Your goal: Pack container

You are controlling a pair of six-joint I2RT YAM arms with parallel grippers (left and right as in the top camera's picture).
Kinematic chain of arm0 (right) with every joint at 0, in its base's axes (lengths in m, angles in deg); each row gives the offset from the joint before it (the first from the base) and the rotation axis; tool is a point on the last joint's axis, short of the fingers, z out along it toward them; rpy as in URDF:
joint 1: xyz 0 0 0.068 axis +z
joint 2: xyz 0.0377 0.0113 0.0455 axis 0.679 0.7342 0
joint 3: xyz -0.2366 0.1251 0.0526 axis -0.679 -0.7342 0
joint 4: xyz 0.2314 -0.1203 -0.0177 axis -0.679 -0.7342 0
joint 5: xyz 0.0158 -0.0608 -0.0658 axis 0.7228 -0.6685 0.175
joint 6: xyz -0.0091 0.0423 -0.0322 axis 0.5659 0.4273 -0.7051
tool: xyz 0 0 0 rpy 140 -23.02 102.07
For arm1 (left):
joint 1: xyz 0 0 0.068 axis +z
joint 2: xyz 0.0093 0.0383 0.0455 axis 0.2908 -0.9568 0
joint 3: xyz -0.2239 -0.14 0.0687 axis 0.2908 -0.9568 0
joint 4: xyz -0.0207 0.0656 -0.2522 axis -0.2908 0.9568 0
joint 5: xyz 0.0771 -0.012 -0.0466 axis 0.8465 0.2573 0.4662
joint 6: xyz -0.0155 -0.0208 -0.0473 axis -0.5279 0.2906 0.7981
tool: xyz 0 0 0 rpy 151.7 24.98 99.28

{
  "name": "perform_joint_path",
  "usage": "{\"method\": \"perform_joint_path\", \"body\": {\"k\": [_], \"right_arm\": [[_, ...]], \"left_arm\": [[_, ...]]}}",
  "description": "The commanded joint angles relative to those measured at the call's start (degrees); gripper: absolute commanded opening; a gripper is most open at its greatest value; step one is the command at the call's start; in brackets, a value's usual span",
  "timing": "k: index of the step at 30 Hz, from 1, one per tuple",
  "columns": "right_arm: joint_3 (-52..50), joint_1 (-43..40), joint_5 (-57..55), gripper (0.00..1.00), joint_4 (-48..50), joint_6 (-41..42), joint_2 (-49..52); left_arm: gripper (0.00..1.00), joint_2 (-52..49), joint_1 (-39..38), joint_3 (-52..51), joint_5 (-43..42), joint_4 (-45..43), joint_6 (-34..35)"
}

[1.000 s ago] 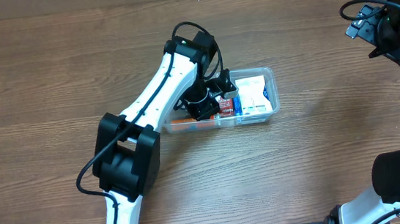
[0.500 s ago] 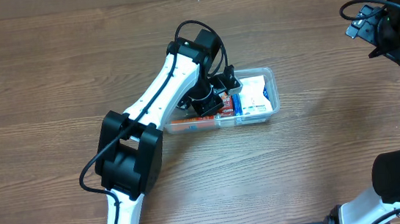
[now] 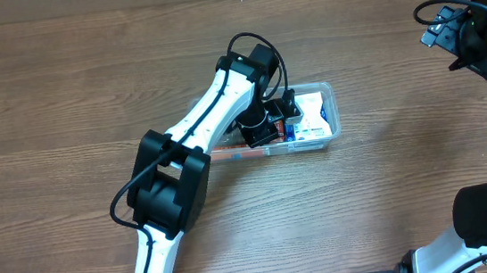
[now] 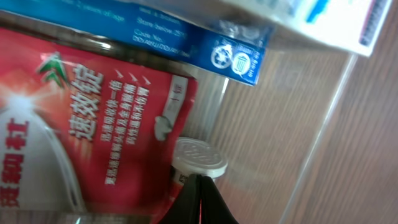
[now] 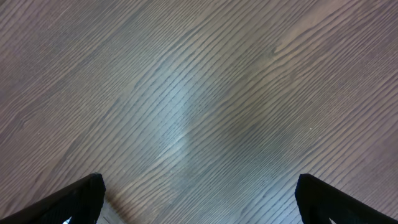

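Observation:
The clear plastic container (image 3: 332, 111) sits mid-table; its transparent wall shows in the left wrist view (image 4: 323, 134). Inside lie a red pouch (image 4: 93, 124), an orange-red tube with a white cap (image 4: 199, 157), a blue-edged box (image 4: 186, 34) and a white and blue box (image 3: 309, 114). My left gripper (image 3: 267, 127) is down inside the container, its fingers (image 4: 200, 182) shut together with their tips at the tube's white cap. My right gripper (image 3: 445, 33) is far off at the right back, open (image 5: 199, 199) and empty above bare wood.
An orange strip (image 3: 232, 154) runs along the container's front left edge. The left arm (image 3: 197, 123) lies diagonally across the container's left half and hides it. Wooden table (image 3: 53, 110) all round.
My left gripper has moved to the right inside the container, toward the white and blue box. The right arm has not moved.

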Motion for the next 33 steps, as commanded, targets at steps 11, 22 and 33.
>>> {"method": "perform_joint_path", "body": {"k": [11, 22, 33], "right_arm": [[0.72, -0.04, -0.46, 1.0, 0.26, -0.31, -0.48], [0.72, -0.04, -0.46, 1.0, 0.26, -0.31, -0.48], [0.72, -0.04, -0.46, 1.0, 0.26, -0.31, -0.48]], "left_arm": [[0.04, 2.6, -0.48, 11.72, 0.59, 6.19, -0.68], [1.0, 22.99, -0.48, 30.84, 0.57, 13.2, 23.85], [1.0, 38.05, 0.02, 30.82, 8.74, 25.59, 32.11]]}}
